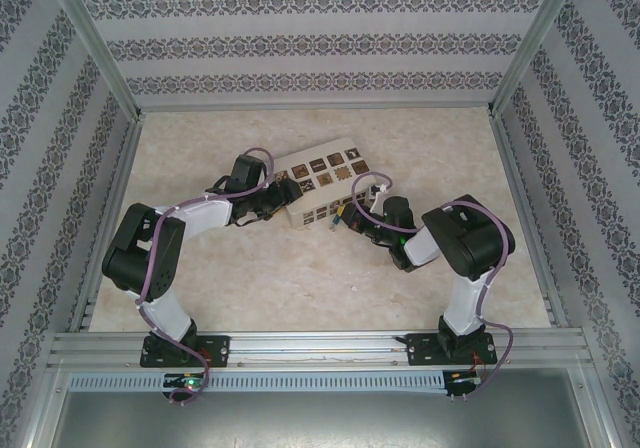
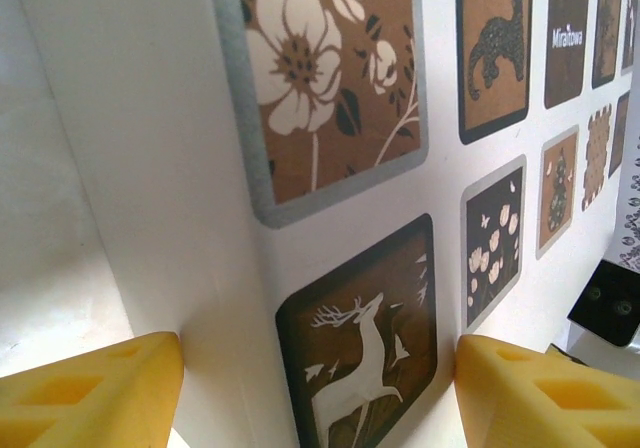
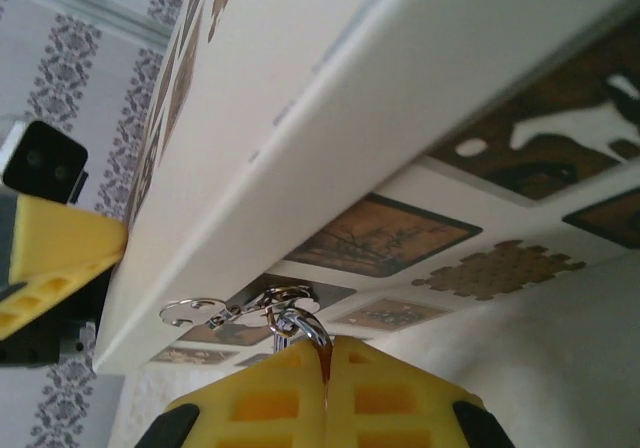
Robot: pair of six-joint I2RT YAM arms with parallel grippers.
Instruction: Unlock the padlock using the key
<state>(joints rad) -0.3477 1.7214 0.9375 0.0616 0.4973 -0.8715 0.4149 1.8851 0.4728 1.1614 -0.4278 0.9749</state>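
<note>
My right gripper (image 3: 325,353) is shut, and a curved silver shackle (image 3: 305,330) of the padlock sticks out of the seam between its yellow fingers. The blue body is hidden there; a blue speck of the padlock (image 1: 335,224) shows at my right gripper (image 1: 347,218) from above. A small ring links the shackle to the flat silvery key (image 3: 187,313), which hangs just under the white box's edge. My left gripper (image 2: 320,388) straddles the box's corner with jaws wide, a yellow finger (image 2: 95,393) against each side.
The white box (image 1: 320,180) with brown patterned squares lies mid-table, between the two grippers. The left gripper (image 1: 272,200) is at its left end. Patterned walls and metal frame rails enclose the table (image 1: 300,288) on three sides.
</note>
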